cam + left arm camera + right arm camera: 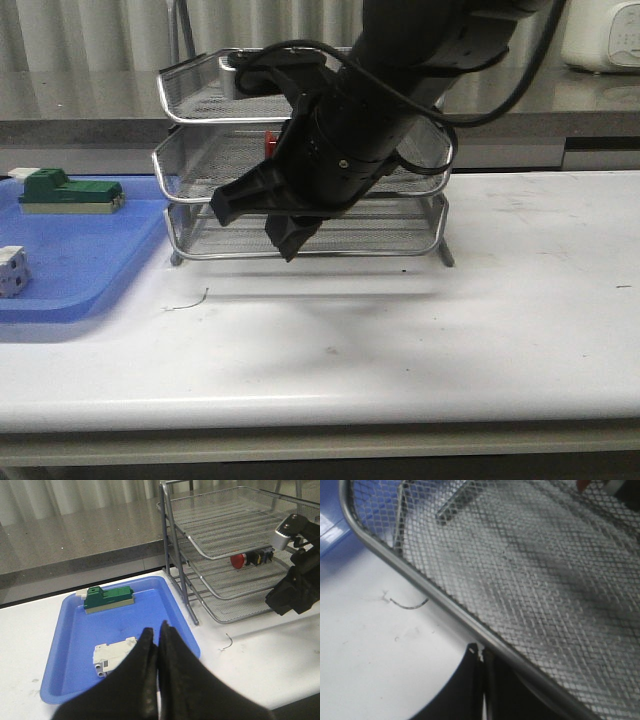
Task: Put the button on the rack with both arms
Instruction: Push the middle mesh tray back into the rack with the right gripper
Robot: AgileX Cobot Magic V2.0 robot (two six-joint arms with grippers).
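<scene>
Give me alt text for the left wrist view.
The button lies on the rack's middle tier, with the right gripper just in front. The closed left gripper hovers over a blue tray holding a green block and a white part.

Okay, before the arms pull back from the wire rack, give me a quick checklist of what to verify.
1. Button lies in the middle tier of the rack: ok.
2. Left end effector shut and empty: ok.
3. Right end effector not holding the button: ok.
4. Right end effector clear of the bottom tray's rim: cannot tell, very close.
5. Right jaws' state: cannot tell.
</scene>
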